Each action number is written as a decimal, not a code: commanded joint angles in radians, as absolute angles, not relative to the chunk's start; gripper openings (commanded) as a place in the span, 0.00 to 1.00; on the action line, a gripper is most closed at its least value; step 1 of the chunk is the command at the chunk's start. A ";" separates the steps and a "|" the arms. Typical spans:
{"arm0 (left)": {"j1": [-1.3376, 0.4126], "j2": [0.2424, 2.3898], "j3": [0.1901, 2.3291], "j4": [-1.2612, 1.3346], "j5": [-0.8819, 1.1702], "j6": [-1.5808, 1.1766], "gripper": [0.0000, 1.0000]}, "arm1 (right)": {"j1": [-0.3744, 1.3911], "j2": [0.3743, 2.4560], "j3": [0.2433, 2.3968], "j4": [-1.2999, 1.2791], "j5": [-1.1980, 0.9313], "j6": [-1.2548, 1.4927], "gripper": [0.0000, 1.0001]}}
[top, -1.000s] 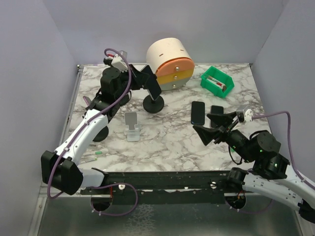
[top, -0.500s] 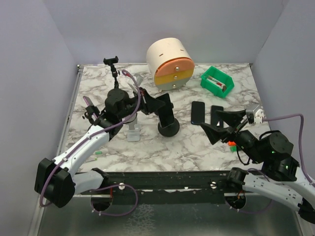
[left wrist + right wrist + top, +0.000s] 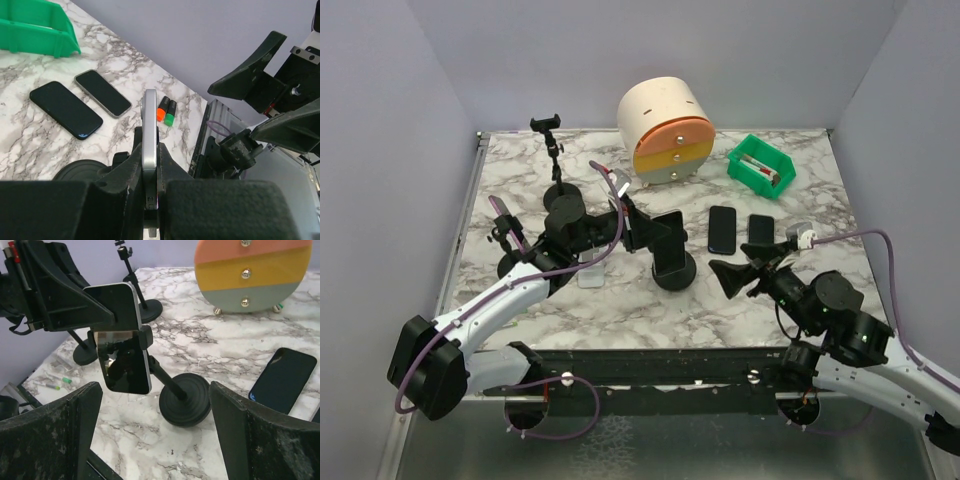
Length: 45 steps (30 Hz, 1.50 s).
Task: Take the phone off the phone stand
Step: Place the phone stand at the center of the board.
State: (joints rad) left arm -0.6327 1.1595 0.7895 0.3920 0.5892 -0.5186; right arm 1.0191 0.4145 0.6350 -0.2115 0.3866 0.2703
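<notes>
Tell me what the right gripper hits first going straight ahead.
The right gripper would probably meet the silver-edged black phone clamped in the black round-based stand, or its stem just below; depth is unclear.

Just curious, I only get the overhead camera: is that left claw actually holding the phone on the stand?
Observer: It looks so. The left wrist view shows the phone edge-on between the left gripper's fingers.
Operator: Is the stand's clip on it too?
Observer: Yes. In the right wrist view the phone stand's clip holds the phone's edge at mid-height.
Operator: And the other claw?
Observer: The right gripper is wide open, facing the phone's dark screen.
</notes>
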 commanded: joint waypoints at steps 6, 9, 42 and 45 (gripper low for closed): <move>-0.637 1.126 0.779 0.499 0.583 -0.441 0.00 | 1.019 0.451 0.581 -0.129 0.465 0.412 1.00; -0.636 1.144 0.782 0.473 0.570 -0.443 0.00 | 1.019 0.467 0.573 -0.118 0.462 0.423 1.00; -0.637 0.927 0.731 0.358 0.219 -0.263 0.64 | 1.019 0.700 0.783 -0.080 0.436 0.235 1.00; -0.637 0.848 0.698 0.359 0.153 -0.215 0.71 | 1.020 0.739 0.817 -0.070 0.392 0.211 1.00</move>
